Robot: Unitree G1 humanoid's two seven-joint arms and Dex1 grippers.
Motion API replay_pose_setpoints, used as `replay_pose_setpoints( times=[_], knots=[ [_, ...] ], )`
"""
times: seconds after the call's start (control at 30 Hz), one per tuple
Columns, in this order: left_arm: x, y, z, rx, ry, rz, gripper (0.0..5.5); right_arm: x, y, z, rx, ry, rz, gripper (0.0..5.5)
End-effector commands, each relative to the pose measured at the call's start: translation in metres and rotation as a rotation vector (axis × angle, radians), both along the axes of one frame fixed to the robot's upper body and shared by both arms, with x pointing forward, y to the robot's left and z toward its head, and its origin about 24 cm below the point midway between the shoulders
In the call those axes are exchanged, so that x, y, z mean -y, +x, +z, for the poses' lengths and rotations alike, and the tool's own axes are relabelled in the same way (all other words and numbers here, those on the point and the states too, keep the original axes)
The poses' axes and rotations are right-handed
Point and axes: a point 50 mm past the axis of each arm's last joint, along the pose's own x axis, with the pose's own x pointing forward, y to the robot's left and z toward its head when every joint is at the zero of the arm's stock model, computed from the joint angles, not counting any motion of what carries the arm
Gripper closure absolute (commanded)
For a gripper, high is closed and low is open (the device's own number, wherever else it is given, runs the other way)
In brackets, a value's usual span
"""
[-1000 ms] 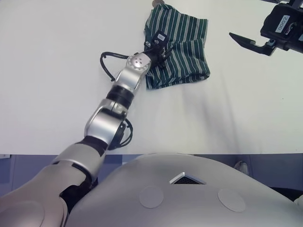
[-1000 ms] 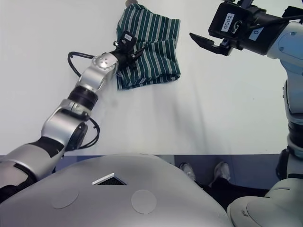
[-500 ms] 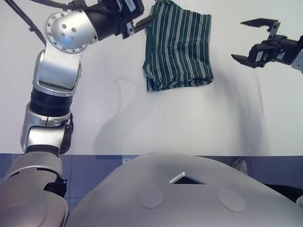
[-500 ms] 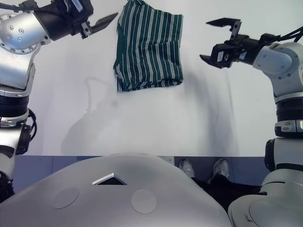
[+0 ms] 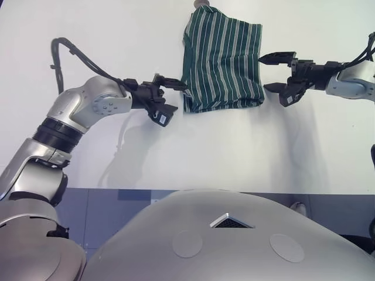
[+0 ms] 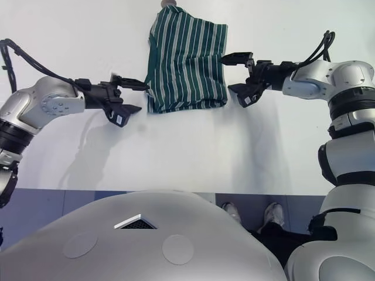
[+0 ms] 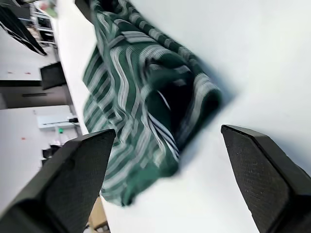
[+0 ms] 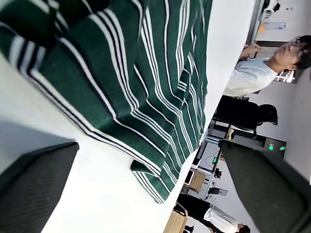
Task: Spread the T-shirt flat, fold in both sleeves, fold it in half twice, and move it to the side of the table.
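T-shirt (image 5: 222, 61) ×1, folded | left end effector (image 5: 180, 98) — open, empty | right end effector (image 5: 263, 72) — open, empty

No text, number or sign can be read. A small white tag (image 6: 118, 120) is noted on the left gripper (image 6: 142, 98), and a second white tag (image 6: 244, 100) on the right gripper (image 6: 226, 73). The print on both is too small to be made out.

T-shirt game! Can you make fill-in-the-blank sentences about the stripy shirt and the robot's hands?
The T-shirt is green with ____ stripes.
It lies ____ the left hand and the right hand.
Both hands are ____, not shut.
Missing words: white; between; open.
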Motion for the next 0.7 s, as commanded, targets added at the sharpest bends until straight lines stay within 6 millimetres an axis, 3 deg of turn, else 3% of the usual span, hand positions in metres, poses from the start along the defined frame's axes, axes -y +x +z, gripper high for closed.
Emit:
replay_pose_setpoints(
  times=[0.03,0.2,0.4,0.7],
  knots=[
    [0.007,-0.012,-0.030,-0.078,0.079,-0.015,1.46,0.003,-0.019,-0.023,-0.135,-0.045,0.046,0.10],
    [0.008,-0.011,-0.035,-0.087,0.061,0.014,1.46,0.003,-0.035,-0.024,-0.241,0.045,0.088,0.10],
    [0.009,-0.005,-0.038,-0.084,0.061,0.060,1.46,-0.002,-0.026,-0.030,-0.219,-0.006,0.047,0.10],
    [0.010,-0.004,-0.043,-0.120,0.091,0.066,3.39,-0.005,-0.031,-0.038,-0.263,-0.013,0.053,2.18]
  ],
)
